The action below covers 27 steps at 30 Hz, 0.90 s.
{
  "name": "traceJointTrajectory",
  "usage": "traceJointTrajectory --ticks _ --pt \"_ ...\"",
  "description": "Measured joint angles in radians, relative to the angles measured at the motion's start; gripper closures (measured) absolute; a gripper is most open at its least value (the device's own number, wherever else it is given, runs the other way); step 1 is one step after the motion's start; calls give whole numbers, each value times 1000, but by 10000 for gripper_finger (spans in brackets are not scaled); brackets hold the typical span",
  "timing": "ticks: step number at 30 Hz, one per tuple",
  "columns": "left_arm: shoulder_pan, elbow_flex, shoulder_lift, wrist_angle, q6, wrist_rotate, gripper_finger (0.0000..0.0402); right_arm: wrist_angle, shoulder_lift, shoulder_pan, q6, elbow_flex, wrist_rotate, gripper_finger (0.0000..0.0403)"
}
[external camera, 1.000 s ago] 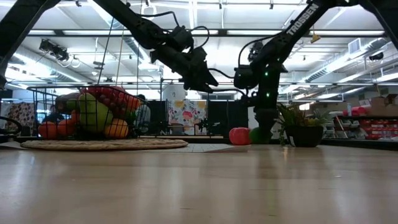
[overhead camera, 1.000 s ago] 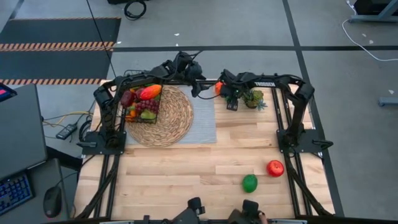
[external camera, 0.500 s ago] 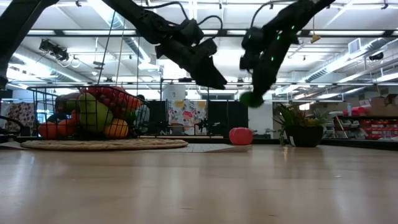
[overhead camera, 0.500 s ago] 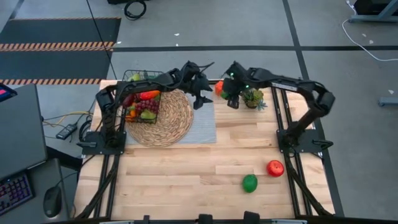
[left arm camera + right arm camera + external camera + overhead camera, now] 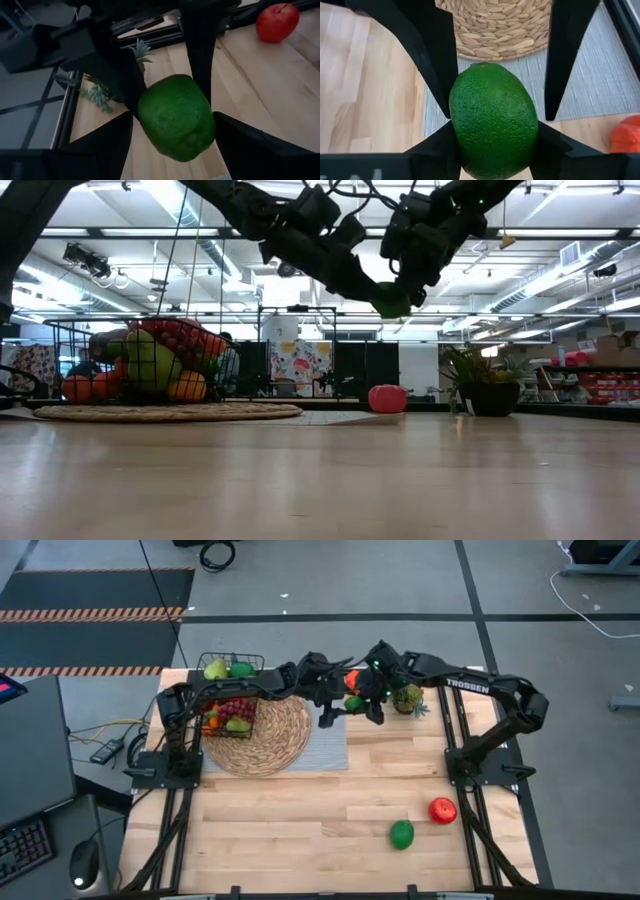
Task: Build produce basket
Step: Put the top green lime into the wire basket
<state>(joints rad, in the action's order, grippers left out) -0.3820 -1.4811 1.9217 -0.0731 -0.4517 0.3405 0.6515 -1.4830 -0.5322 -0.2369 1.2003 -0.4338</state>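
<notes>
Basket (image 5: 228, 700) sitting heaped; right gripper (image 5: 492, 150) fingers clamping a lime (image 5: 493, 127), left gripper (image 5: 172, 145) fingers bracketing it apart; three fruits (image 5: 442, 810) remaining on tabletop (image 5: 300, 820).

Counts of the things on and over the pale wooden table (image 5: 300, 820)

One small black wire-mesh basket (image 5: 228, 700) sits on one round woven straw mat (image 5: 262, 730), which lies on one grey cloth (image 5: 330, 745); the fruit heaped inside the basket is too crowded to count. Outside the basket: two green limes, one (image 5: 392, 301) held in the air to the basket's right between the arms and one (image 5: 402, 834) on the table well away from the basket; two red fruits, one (image 5: 442, 810) beside that second lime and one (image 5: 387, 398) near the single spiky green potted plant (image 5: 408, 698).
</notes>
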Motion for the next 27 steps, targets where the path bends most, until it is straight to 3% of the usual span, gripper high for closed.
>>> traceJointTrajectory --ticks 6,12,21,27 --pt "42 0 -2 -6 -40 -19 125 -32 0 20 32 -3 3 210" --pt "71 0 -3 -5 -76 -154 132 -45 -1 20 48 -3 4 215" --pt "72 0 0 -2 -93 -184 204 -8 -1 17 28 0 49 194" --pt "67 -4 0 -15 -137 -243 212 17 14 4 -38 2 78 185"
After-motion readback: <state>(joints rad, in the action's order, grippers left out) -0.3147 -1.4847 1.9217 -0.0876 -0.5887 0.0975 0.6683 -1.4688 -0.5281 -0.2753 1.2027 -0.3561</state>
